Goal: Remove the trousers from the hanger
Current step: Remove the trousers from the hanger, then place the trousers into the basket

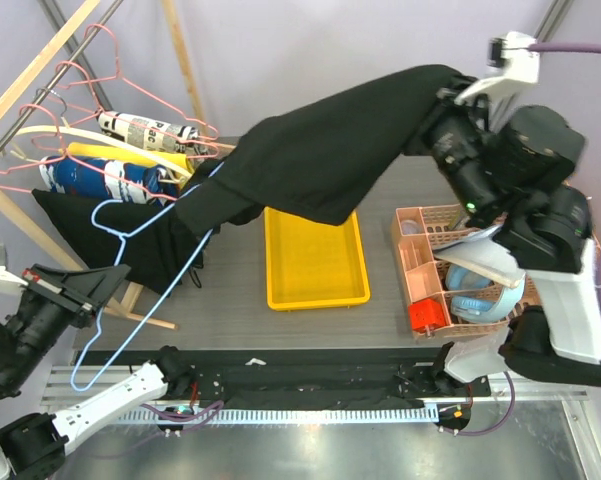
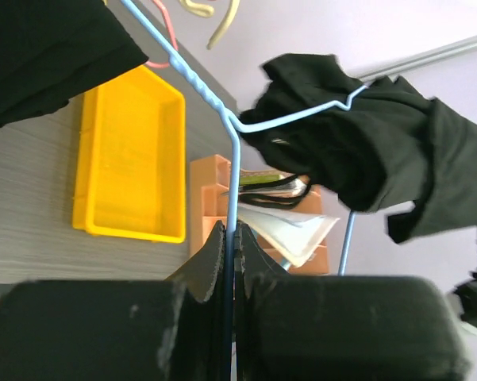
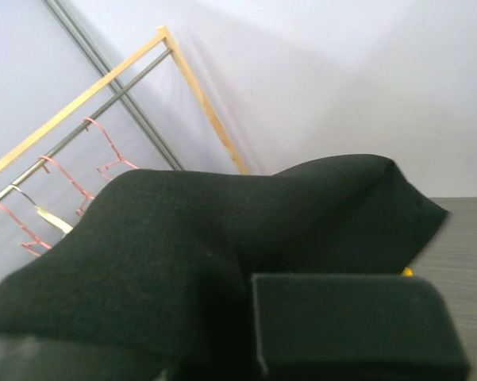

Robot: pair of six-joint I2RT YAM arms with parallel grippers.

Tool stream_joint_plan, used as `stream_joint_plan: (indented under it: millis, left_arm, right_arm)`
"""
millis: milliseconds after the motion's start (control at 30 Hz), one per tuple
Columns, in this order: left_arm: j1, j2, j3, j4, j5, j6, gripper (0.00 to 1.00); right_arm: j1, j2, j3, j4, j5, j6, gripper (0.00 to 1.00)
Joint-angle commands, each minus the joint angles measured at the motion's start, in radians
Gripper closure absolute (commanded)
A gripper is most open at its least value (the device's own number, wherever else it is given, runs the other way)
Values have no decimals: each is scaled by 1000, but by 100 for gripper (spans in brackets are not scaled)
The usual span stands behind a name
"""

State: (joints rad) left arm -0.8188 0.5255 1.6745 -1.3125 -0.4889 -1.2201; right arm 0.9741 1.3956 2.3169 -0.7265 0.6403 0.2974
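At left, left claw (image 2: 230,234) pinches blue hanger (image 2: 233,167); right claw (image 1: 442,102) grips trousers (image 1: 330,150).

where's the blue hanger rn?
Left side of the top view: the blue hanger is clamped in the left gripper, its wire running up into the black trousers, left of the yellow tray.

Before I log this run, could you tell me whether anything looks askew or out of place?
The blue hanger is off the rack and tilted, pinched by the left gripper. The black trousers are bunched on one end of it, stretched up to the right gripper. Nothing spilled or damaged.
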Motion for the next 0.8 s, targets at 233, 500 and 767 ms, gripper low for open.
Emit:
stream_joint_plan:
  millis: [233, 500, 767]
  left_arm:
    - [9, -32, -90, -349, -171, 97, 100]
    - [9, -42, -67, -344, -139, 111, 100]
    - [9, -53, -7, -283, -94, 149, 100]
  right_arm:
    - [-23, -294, -203, 90, 167, 100, 99]
    - [-23, -182, -251, 85, 72, 128, 99]
    - [-23, -76, -261, 81, 25, 54, 99]
